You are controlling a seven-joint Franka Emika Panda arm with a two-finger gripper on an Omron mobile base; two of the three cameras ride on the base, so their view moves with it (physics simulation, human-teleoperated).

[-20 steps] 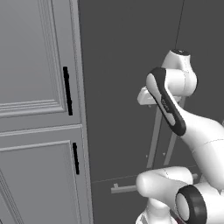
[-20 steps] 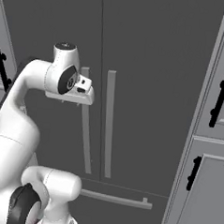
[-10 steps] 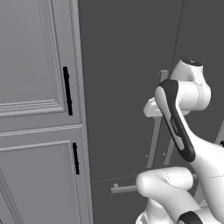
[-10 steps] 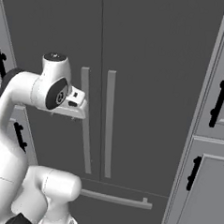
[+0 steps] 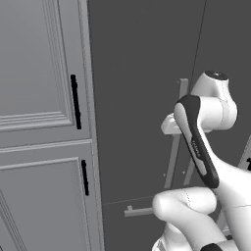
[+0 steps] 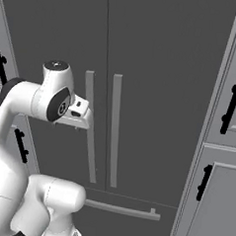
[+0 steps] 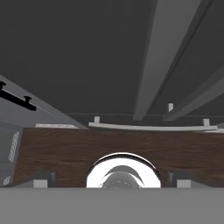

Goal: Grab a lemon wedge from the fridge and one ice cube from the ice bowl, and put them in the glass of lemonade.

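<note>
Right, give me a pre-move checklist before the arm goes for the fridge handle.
1. Fridge doors shut: ok, both closed, nothing fetched yet.
2. Left bar handle reachable: ok, the gripper sits right by it.
3. Gripper open: ok by the hand view, where its tips stand wide apart.
4. Gripper empty: ok, nothing between the tips.
5. Drawer handle clear of the arm: ok.
6. Lemon wedge location: cannot tell, doors hide it.

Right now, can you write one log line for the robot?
fridge: doors shut | pincer: open, holding nothing | left door handle: beside hand, ungripped
</note>
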